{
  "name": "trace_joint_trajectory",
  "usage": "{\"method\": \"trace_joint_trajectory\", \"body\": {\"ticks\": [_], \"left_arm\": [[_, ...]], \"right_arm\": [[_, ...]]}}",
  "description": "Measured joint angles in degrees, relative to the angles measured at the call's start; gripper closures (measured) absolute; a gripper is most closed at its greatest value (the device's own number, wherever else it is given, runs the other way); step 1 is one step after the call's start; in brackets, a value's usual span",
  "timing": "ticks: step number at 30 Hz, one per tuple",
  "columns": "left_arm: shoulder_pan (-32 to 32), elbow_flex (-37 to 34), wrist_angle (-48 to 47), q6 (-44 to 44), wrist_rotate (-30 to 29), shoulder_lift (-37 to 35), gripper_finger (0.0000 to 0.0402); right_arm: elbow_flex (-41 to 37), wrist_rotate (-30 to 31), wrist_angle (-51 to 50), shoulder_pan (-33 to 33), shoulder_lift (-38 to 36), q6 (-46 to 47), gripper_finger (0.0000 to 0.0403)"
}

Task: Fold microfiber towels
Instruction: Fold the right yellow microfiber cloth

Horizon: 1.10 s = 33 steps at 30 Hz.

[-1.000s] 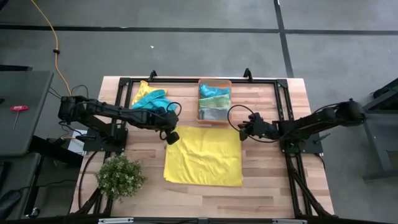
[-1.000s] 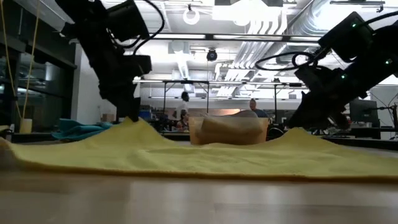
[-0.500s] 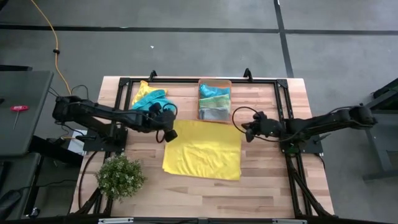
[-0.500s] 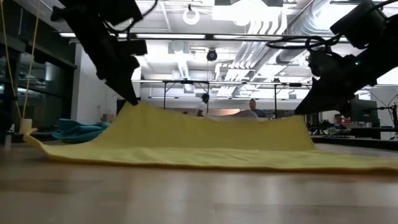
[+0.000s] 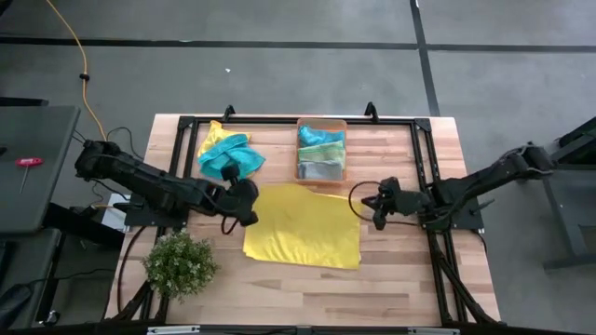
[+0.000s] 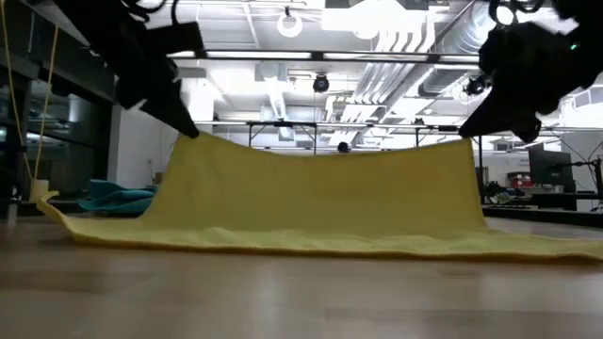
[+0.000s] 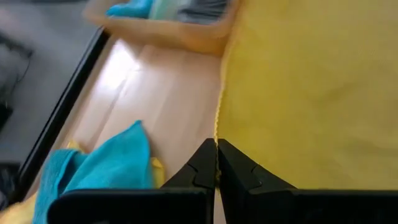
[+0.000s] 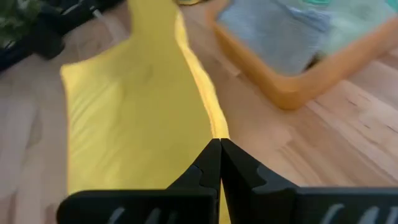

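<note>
A yellow microfiber towel (image 5: 303,228) lies mid-table with its far part lifted as a sheet (image 6: 320,193). My left gripper (image 5: 247,207) is shut on its far left corner and my right gripper (image 5: 374,208) is shut on its far right corner, both raised above the table. The towel's near edge (image 6: 311,247) rests on the wood. A teal towel (image 5: 226,154) lies crumpled on another yellow one at the far left. Folded teal, green and grey towels sit in the orange bin (image 5: 321,177). My left gripper pinches the yellow towel's far left corner (image 7: 217,135) between its two fingers, coming slanting down from the table's left. The corner is lifted clear and the cloth hangs below it. My right gripper pinches the far right corner (image 8: 216,129) between its two fingers, slanting down from the table's right. The top edge (image 6: 325,151) between the two holds sags slightly.
The orange bin stands just beyond the towel's far edge. A bushy green plant (image 5: 180,263) sits at the near left corner. A black frame rail (image 5: 279,121) runs around the far part of the table. Bare wood (image 5: 307,293) lies near the front edge.
Both grippers have risen, staying shut on the towel's far corners. The far part of the yellow towel has gone from two low peaks on the table to a tall hanging sheet between them, hiding the bin in the low view. The near edge has stayed on the table.
</note>
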Motion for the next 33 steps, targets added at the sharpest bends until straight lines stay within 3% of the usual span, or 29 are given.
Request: {"method": "trace_joint_trajectory", "body": {"ticks": [14, 21, 33], "left_arm": [[-16.3, 0.0, -0.1, -6.4, -0.2, 0.0, 0.0401], [-20.4, -0.2, 0.1, -10.8, -0.6, 0.0, 0.0401], [-27.4, -2.4, 0.8, -15.3, -0.2, 0.5, 0.0401]], "right_arm": [[3.9, 7.5, 3.1, 18.7, 14.6, 11.4, 0.0403], [6.6, 10.0, 9.1, 23.2, 22.2, 12.2, 0.0403], [9.8, 10.5, 9.6, 29.1, 29.7, 18.6, 0.0403]]}}
